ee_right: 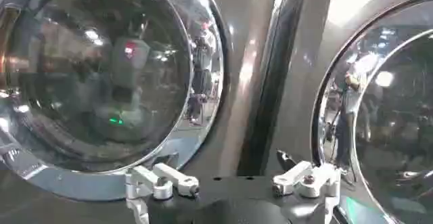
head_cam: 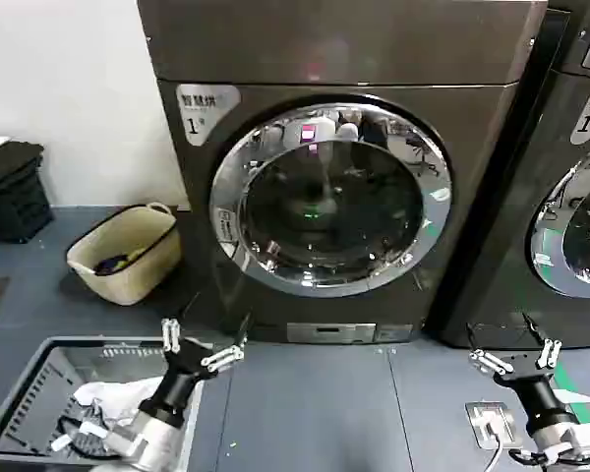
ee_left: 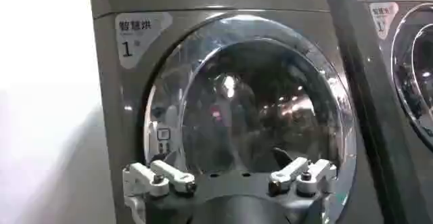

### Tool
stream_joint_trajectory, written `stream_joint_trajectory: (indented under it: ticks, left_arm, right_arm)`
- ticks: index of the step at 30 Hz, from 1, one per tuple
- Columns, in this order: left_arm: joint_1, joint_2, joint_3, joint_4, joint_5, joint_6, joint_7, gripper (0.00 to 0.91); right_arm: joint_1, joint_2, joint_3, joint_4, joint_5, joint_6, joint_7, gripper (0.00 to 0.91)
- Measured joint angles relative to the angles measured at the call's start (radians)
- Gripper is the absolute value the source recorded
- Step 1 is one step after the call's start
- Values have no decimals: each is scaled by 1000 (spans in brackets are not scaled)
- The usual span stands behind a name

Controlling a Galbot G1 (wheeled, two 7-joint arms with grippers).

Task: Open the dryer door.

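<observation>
Dryer (head_cam: 177, 197): we see the dark grey-brown machine marked "1" ahead of both claws.
Dryer door (head_cam: 329, 195): closed against the front, above and beyond the left claw, up and to the left of the right claw.
Grey crate (head_cam: 25, 393): on the floor just left of the left claw, cloth inside.
Left claw (head_cam: 202, 346): released, fingers spread, low before the door's lower left, holding nothing.
Right claw (head_cam: 516, 356): released, spread, low before the neighbouring machine (head_cam: 580, 197).

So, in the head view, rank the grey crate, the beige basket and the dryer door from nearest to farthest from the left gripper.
1. Grey crate: beside the left gripper, on its left.
2. Beige basket: farther back, left.
3. Dryer door: ahead, up right; nearly tied with the basket.
</observation>
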Motion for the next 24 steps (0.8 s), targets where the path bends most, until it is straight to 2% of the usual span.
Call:
stream_joint_trajectory:
  ticks: [9,24]
  left_arm:
    - [6,4,0,-1,-1,0,5,907]
    - [5,8,3,-3,-2,1,8,907]
  right_arm:
    - [29,-67,-51,6,76,-5,-3,907]
    - [163,-316,-222,-16,243,-39,-4,907]
